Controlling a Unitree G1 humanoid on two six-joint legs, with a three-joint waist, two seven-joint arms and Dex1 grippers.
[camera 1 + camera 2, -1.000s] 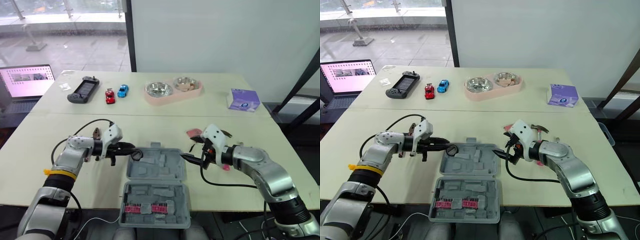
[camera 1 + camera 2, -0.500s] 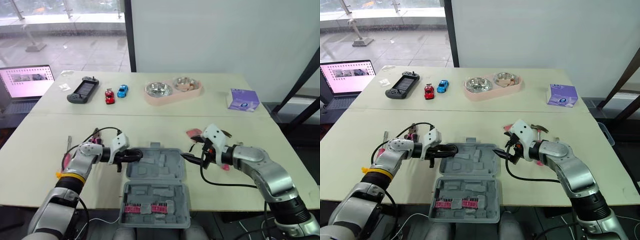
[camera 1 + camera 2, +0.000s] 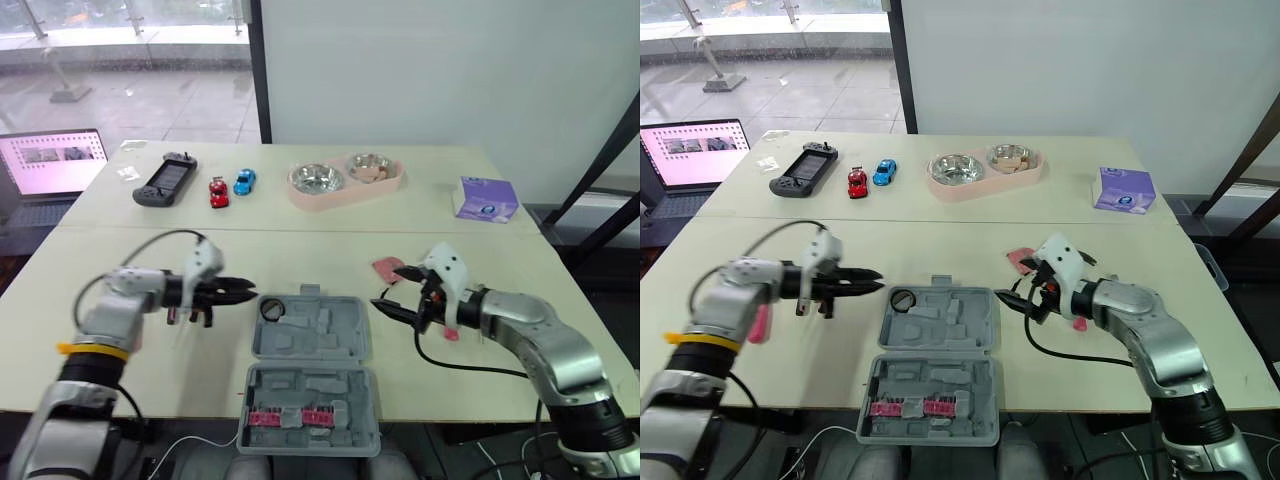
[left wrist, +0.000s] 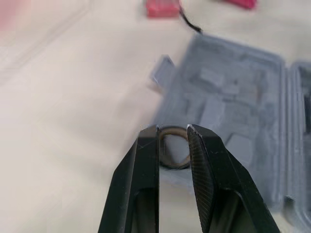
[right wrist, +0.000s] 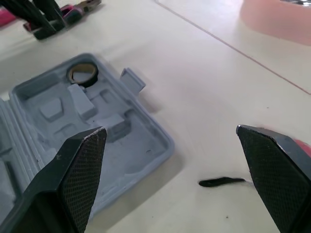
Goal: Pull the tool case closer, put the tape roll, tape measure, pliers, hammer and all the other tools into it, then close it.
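The grey tool case [image 3: 315,335] lies open near the table's front edge, its lid half toward me. A tape roll [image 3: 271,308] rests in the far left corner of its back half. My left gripper [image 3: 243,287] hovers just left of that corner, fingers slightly open and holding nothing; the left wrist view shows the tape roll [image 4: 173,164] beyond them. My right gripper [image 3: 392,289] is wide open just right of the case. A red tape measure [image 3: 387,267] lies behind it. Pink-handled pliers [image 5: 73,7] lie by my left arm. A pink-handled tool [image 3: 451,331] is partly hidden under my right wrist.
On the far half of the table are a game controller [image 3: 165,181], two toy cars [image 3: 231,187], a pink double bowl [image 3: 345,181] and a purple box [image 3: 485,198]. A laptop [image 3: 55,160] stands off the far left edge.
My left gripper has drawn back to the left. My right gripper has moved a little right, away from the case edge.
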